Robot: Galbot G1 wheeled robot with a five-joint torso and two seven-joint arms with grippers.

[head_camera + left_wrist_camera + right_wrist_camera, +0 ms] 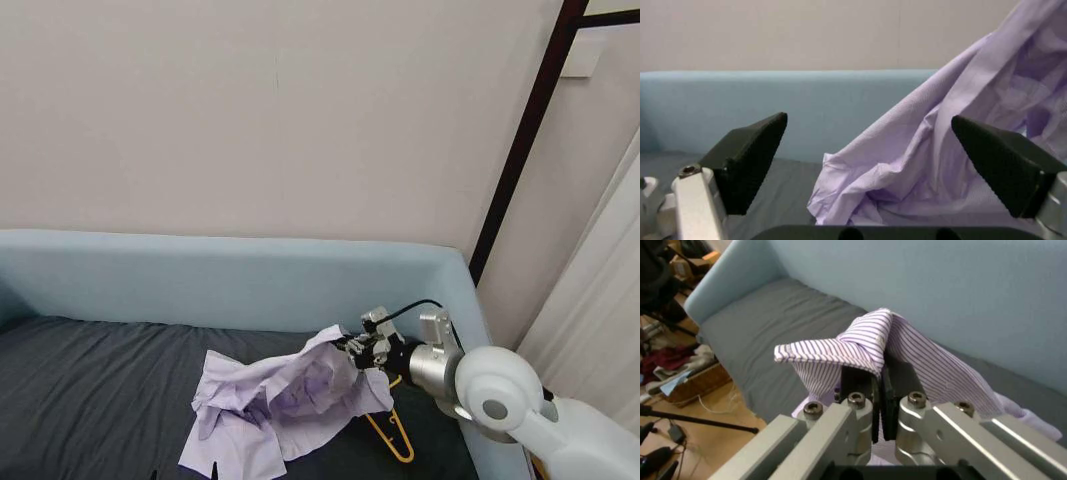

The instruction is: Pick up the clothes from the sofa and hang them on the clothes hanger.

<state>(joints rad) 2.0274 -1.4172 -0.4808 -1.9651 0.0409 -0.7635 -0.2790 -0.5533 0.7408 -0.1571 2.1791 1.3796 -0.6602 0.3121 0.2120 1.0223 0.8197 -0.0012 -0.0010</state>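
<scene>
Lilac shirt [285, 400] heaped on sofa [200, 280] seat, 6 o'clock in head view, hanger [392, 432] poking out at its 4 o'clock. Right tool [355, 350] pinches a fold at shirt's 2 o'clock. Left tool [867, 125] spread, idle beside it. Lift slow, straight up; mind hanger snag.

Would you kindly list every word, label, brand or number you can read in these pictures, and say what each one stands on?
None can be read. The purple shirt, the blue sofa, the yellow hanger, the wall and the right gripper bear no legible text.
</scene>
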